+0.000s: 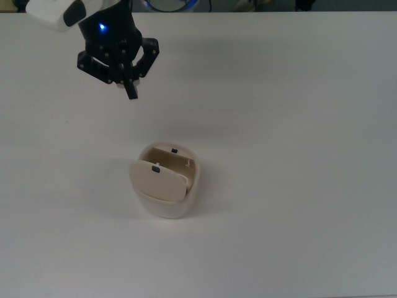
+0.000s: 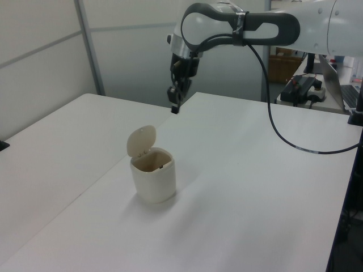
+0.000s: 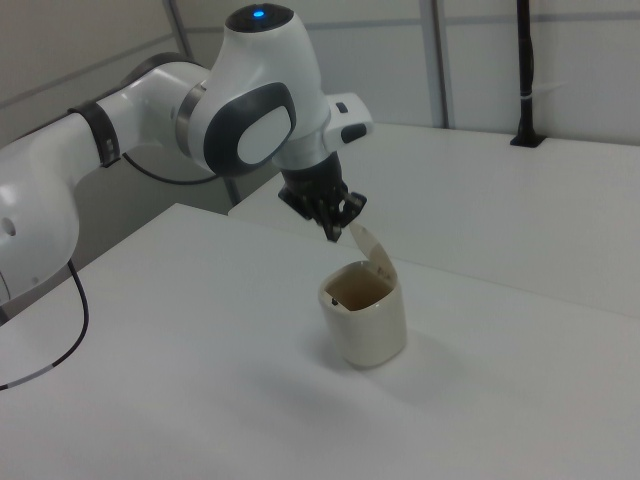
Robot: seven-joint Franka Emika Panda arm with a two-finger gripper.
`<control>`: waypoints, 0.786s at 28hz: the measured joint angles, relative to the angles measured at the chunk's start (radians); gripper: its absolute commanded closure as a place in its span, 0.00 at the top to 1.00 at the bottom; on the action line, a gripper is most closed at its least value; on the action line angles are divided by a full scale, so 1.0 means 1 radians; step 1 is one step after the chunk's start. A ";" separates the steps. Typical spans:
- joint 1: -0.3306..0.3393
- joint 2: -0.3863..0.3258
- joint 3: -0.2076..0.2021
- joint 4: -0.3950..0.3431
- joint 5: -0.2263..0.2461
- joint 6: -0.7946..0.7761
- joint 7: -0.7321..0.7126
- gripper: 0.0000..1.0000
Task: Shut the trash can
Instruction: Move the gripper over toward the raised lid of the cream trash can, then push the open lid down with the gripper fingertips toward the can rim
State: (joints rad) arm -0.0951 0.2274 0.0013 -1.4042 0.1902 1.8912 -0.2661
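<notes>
1. The gripper (image 1: 130, 92) hung in the air with nothing in it; the fingers (image 2: 175, 107) were drawn together into a single dark tip, pinched on nothing.
2. In the top view that tip pointed down toward the trash can (image 1: 165, 180) but was well apart from it, nearer the top view's upper left.
3. In the left view the gripper was above and behind the raised lid (image 2: 140, 141), not touching it.
4. The trash can stood upright on the white table (image 1: 298, 124), its mouth uncovered and the lid tipped up on edge at one side.
5. Judged from this, nothing of the closing was done: the lid was yet to be reached, pushed over and brought flat onto the rim.
</notes>
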 measured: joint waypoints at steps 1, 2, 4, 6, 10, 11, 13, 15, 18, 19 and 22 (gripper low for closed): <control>0.003 0.002 0.001 0.000 0.016 0.032 0.000 0.00; 0.006 0.005 0.001 0.000 0.032 0.066 0.000 0.00; 0.019 0.015 0.002 0.000 0.060 0.147 0.000 0.00; 0.032 0.028 0.004 -0.001 0.072 0.216 0.001 0.00; 0.069 0.076 0.006 -0.003 0.074 0.363 0.024 0.00; 0.075 0.089 0.006 -0.004 0.074 0.396 0.029 0.00; 0.085 0.116 0.006 -0.005 0.074 0.456 0.037 0.00; 0.091 0.144 0.006 -0.005 0.074 0.505 0.038 0.00; 0.093 0.169 0.006 -0.005 0.073 0.539 0.038 0.00; 0.093 0.174 0.006 -0.005 0.071 0.544 0.038 0.00; 0.093 0.181 0.006 -0.005 0.063 0.548 0.038 0.00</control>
State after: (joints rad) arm -0.0023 0.4087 0.0074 -1.4095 0.2534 2.4392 -0.2280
